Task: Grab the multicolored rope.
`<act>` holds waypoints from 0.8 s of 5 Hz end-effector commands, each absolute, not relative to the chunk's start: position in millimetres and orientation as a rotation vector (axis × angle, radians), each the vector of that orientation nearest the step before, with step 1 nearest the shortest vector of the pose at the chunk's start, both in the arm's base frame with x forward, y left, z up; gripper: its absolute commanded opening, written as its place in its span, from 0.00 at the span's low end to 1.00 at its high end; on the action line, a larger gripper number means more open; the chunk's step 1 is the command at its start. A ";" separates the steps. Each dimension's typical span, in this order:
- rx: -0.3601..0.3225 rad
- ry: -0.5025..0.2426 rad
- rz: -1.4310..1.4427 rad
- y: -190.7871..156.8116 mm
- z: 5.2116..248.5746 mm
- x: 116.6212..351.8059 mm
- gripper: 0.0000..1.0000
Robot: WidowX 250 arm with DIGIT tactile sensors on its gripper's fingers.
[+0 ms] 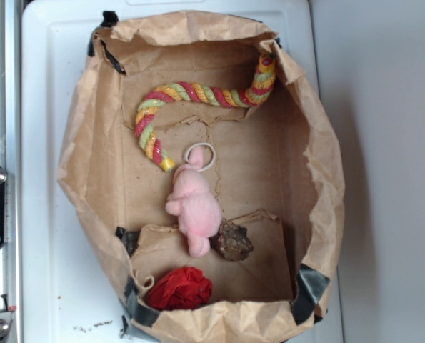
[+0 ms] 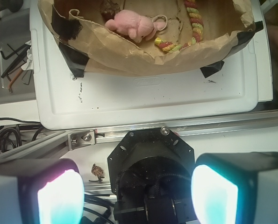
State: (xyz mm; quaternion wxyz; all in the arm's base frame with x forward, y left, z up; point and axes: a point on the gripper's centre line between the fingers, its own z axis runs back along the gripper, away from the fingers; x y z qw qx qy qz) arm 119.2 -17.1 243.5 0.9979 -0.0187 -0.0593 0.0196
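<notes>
A paper-lined box (image 1: 319,164) sits on a white tray (image 1: 48,143), filling most of the exterior view. The multicolored rope (image 1: 191,93) lies on the box floor in the upper half of the frame: it runs from a yellow tip just left of centre, curves up and to the right along the far side, and climbs the paper wall at the upper right. Just below its yellow tip rests a pink plush toy (image 1: 193,204) with a white ring (image 1: 201,156) at its top; the ring lies close to the rope's end, and I cannot tell whether they touch. A brown crumpled lump (image 1: 232,241) touches the plush at its lower right, and a red wrinkly ball (image 1: 181,289) sits near the bottom edge of the box.

In the wrist view the end effector (image 2: 138,193) is at the bottom of the frame, released, its two glowing fingers (image 2: 59,198) spread wide apart with nothing between them. It is well apart from the box, which appears at the top of that frame beyond the tray and a metal rail (image 2: 176,129).
</notes>
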 end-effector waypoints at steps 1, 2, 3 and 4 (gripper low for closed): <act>-0.037 -0.119 0.039 -17.1 243.5 119.2 1.00; -0.047 -0.159 0.044 -5.4 244.4 147.5 1.00; -0.039 -0.162 0.019 -2.1 235.7 160.2 1.00; -0.041 -0.175 -0.010 -0.6 229.7 172.8 1.00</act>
